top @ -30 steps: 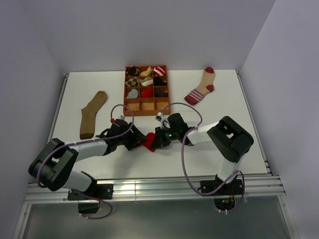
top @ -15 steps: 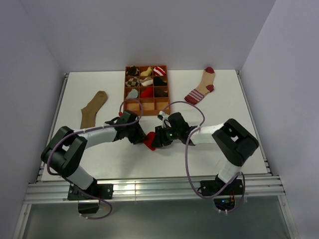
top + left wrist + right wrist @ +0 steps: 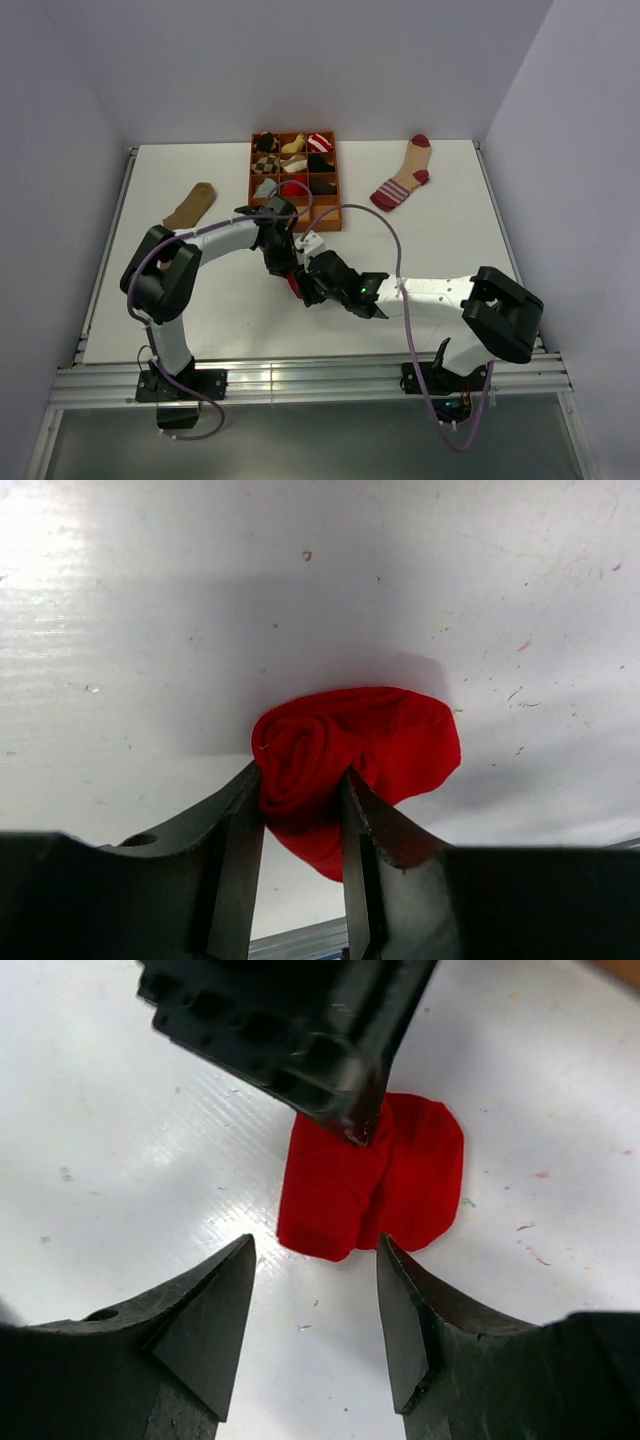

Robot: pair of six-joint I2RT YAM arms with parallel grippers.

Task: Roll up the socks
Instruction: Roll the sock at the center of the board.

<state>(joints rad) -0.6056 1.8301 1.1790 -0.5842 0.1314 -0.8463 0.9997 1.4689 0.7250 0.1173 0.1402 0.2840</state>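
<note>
The red sock (image 3: 385, 730) lies rolled into a small bundle on the white table, its spiral end facing the left wrist camera. My left gripper (image 3: 300, 785) is shut on the roll, one finger on each side; in the top view it (image 3: 283, 262) comes at the sock (image 3: 293, 284) from the far side. My right gripper (image 3: 315, 1250) is open and empty just short of the sock (image 3: 375, 1185), and it also shows in the top view (image 3: 307, 285). The brown sock (image 3: 190, 206) lies flat at the left. The beige, maroon-striped sock (image 3: 402, 178) lies flat at the far right.
An orange divided tray (image 3: 296, 213) with several small sock bundles stands at the back centre, right behind my left gripper. The left gripper's body (image 3: 290, 1020) fills the top of the right wrist view. Grey walls close the table on three sides.
My left arm has swung right and toward the tray, now over the red sock from the far side. My right arm has turned its gripper, still at the sock's right side.
</note>
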